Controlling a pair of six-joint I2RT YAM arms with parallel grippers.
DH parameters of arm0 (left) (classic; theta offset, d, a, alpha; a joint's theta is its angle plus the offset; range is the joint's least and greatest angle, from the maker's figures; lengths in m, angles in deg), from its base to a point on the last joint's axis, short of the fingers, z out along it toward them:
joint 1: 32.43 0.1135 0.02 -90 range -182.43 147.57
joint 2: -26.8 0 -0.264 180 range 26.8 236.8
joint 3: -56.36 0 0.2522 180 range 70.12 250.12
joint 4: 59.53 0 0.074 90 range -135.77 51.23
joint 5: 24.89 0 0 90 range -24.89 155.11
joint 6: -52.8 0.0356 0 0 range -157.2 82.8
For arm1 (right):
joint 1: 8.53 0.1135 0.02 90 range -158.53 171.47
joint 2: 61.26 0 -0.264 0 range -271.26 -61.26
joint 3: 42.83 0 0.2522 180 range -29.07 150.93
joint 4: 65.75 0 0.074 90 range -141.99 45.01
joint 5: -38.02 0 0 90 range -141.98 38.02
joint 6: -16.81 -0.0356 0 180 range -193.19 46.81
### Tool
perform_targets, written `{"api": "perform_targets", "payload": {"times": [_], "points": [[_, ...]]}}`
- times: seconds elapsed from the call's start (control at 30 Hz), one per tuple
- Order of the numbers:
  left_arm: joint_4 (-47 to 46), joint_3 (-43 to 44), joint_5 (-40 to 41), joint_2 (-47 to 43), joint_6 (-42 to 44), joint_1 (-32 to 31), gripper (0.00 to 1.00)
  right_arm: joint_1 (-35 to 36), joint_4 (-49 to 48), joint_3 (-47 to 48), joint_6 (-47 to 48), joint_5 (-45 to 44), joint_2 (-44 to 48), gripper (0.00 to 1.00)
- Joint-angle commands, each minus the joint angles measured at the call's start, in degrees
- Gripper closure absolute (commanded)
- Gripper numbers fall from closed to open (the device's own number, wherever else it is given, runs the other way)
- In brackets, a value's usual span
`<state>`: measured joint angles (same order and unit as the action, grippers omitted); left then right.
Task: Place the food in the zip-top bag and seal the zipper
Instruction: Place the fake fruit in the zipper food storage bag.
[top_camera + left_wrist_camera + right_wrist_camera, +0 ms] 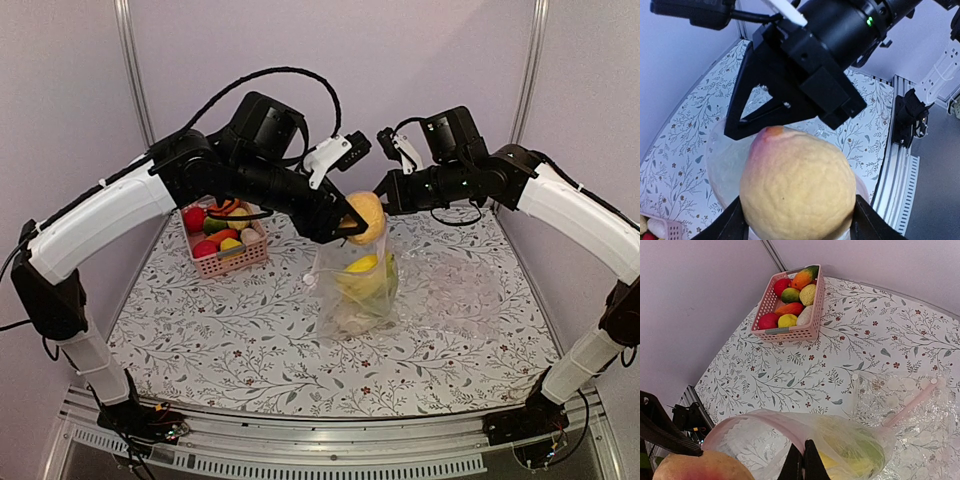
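Note:
My left gripper (350, 222) is shut on a yellowish-peach toy fruit (366, 214) and holds it right above the open mouth of the zip-top bag (355, 290). In the left wrist view the fruit (797, 187) fills the space between my fingers (732, 222), with the bag's open rim (722, 165) below it. My right gripper (803, 460) is shut on the bag's pale pink zipper strip (785, 429) and holds the mouth up and open. Yellow and green food (860, 455) lies inside the bag. The fruit also shows in the right wrist view (700, 467).
A pink slatted basket (228, 262) with several toy fruits and vegetables (790, 295) stands at the back left. A larger crinkled clear bag (912, 390) with its own pink strip lies flat to the right of the zip-top bag. The table's metal front edge (320, 440) is near.

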<state>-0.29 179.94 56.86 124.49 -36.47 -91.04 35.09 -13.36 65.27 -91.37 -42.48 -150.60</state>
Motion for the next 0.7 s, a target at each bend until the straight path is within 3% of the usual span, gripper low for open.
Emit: {"api": "perform_targets", "payload": {"times": [0.0, 0.53, 0.67], "points": [[8.07, 1.20, 4.76, 1.26, 0.84, -0.41, 0.51, 0.43, 0.88, 1.28, 0.50, -0.97, 1.34, 1.00], [29.01, 12.09, 8.01, 9.17, 3.40, -3.40, 0.50, 2.32, 1.04, 3.33, 3.40, -1.40, 0.42, 1.00], [30.72, 12.63, 6.73, 9.01, 4.92, -3.82, 0.45, 2.29, 1.07, 3.64, 3.36, -1.46, 0.06, 1.00]]}}
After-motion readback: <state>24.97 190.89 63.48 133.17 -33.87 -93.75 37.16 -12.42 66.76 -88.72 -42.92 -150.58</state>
